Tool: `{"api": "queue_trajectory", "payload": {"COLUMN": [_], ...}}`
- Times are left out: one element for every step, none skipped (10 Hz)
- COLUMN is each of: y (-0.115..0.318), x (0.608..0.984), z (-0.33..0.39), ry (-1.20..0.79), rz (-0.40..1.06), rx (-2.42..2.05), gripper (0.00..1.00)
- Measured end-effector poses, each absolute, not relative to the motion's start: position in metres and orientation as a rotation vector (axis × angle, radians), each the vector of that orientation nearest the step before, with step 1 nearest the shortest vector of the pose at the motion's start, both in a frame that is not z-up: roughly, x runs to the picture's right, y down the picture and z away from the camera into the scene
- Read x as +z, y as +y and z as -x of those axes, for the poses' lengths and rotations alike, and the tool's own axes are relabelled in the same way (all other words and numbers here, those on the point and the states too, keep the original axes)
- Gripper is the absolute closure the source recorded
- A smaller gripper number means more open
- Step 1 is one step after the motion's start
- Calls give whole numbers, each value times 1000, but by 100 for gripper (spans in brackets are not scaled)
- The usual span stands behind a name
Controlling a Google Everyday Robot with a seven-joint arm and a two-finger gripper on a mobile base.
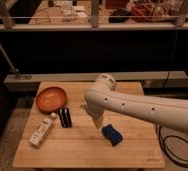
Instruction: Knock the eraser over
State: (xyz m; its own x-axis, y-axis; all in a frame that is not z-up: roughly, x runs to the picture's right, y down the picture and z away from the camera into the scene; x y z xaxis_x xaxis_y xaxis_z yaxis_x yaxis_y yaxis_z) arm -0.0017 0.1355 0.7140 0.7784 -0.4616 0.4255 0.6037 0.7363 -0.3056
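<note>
The eraser (65, 117) is seen on the left half of the wooden table (82, 150), a small black block with a pale stripe down its middle. It appears to stand on end, so the task is judged not yet done. Just behind it and to the left an orange bowl (51, 98) is set, and a white bottle (42, 131) is laid on its side in front of it, near but apart.

The white arm (137, 107) is reached in from the right and bent down at its elbow, so that the gripper (97, 123) is held well above the table, between the eraser and the blue sponge (112, 134). It is well above both, and no contact with either is seen. Whether the gripper is released or clenched cannot be told, as its end is partly hidden by the arm's own bulk.

From this high placement the gripper must first be lowered for a sideways push, not a grasp: a sweep to the left would then be met by the eraser's tall face. The bowl and bottle lie close by, so a wide sweep could disturb them too.
</note>
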Motion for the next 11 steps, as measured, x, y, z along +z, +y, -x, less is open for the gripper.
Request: {"api": "queue_trajectory", "payload": {"y": [136,136,137,137,138,139,139,140,140,140,140], "x": [715,717,718,719,721,722,723,724,726,727,728], "z": [4,5,6,7,11,13,13,15,18,20,22], "ry": [-340,-342,-345,-347,-354,-357,-357,-361,-364,-368,-370], "rz": [448,446,447,446,446,445,444,443,441,440,439], "rx": [-602,-604,-605,-607,-611,-613,-613,-615,-619,-622,-623], "gripper": [20,20,20,20,20,20,20,20,22,27,31]}}
